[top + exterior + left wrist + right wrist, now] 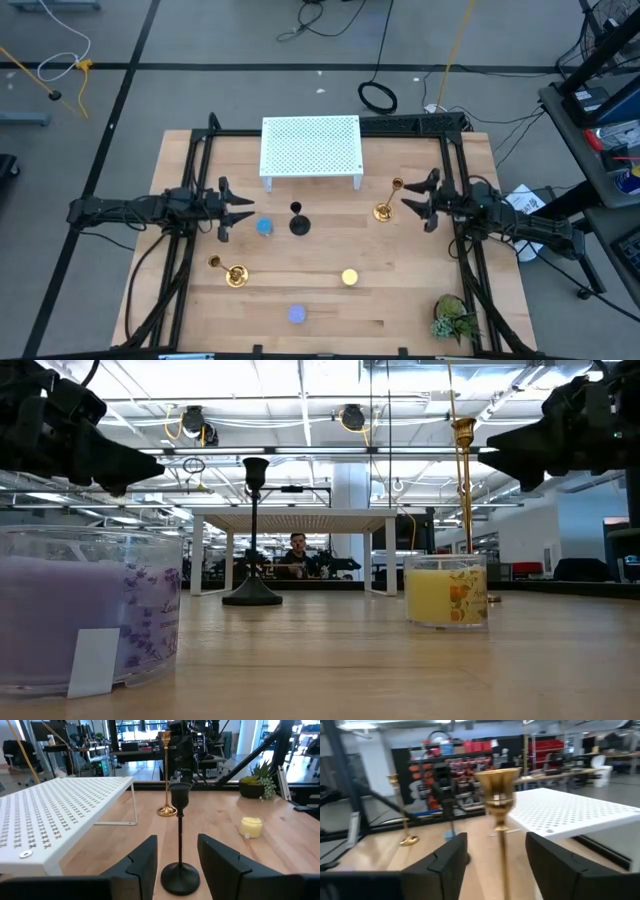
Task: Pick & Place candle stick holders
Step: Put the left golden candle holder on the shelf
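Observation:
A black candle stick holder (298, 222) stands upright on its round base in the middle of the table, also seen in the left wrist view (180, 820). My left gripper (245, 212) is open, level and to its left, apart from it. One gold holder (384, 209) stands right of centre; my open right gripper (408, 201) is just right of it, and its stem (501, 835) shows ahead between the fingers, untouched. A second gold holder (234, 275) stands near the left. The blue cup (265, 227), yellow cup (349, 277) and purple cup (297, 315) rest on the tabletop.
A white perforated shelf (310, 148) stands on legs at the table's far middle. A green plant sprig (455, 316) sits at the near right corner. Black frame rails (190, 170) run along both sides. Bare wood lies between the cups and the holders.

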